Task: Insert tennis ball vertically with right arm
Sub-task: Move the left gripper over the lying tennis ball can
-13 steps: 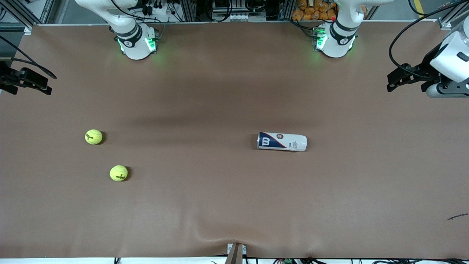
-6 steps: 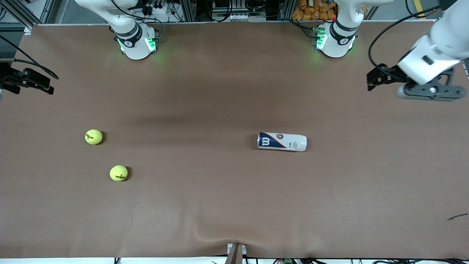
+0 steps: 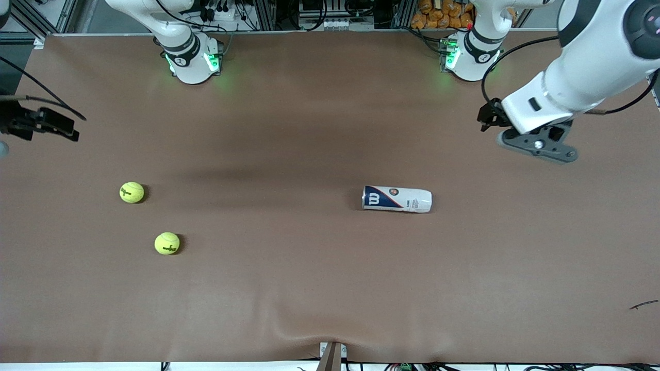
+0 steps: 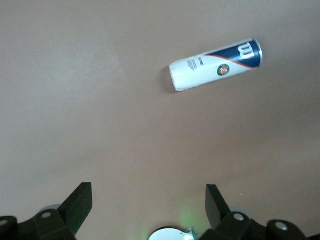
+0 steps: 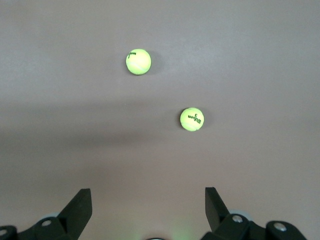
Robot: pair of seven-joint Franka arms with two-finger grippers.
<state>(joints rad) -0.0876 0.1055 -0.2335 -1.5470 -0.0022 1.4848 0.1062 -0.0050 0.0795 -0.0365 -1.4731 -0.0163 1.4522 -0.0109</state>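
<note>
Two yellow-green tennis balls lie on the brown table toward the right arm's end, one (image 3: pixel 132 192) farther from the front camera than the other (image 3: pixel 167 243). Both show in the right wrist view (image 5: pixel 138 62) (image 5: pixel 192 119). A white and blue ball can (image 3: pixel 397 199) lies on its side near the table's middle and also shows in the left wrist view (image 4: pixel 215 65). My right gripper (image 5: pixel 147 192) is open and empty, up over the table's edge at the right arm's end. My left gripper (image 3: pixel 536 146) (image 4: pixel 147 192) is open and empty, in the air over the table toward the left arm's end.
Both arm bases (image 3: pixel 193 59) (image 3: pixel 469 56) stand with green lights along the table's edge farthest from the front camera. A small dark scrap (image 3: pixel 643 305) lies near the corner at the left arm's end. A clamp (image 3: pixel 331 355) sits at the edge nearest the front camera.
The left arm has swung in over the table toward the can, and its gripper has dropped lower in the front view. The right gripper has shifted only slightly. Balls and can have not moved.
</note>
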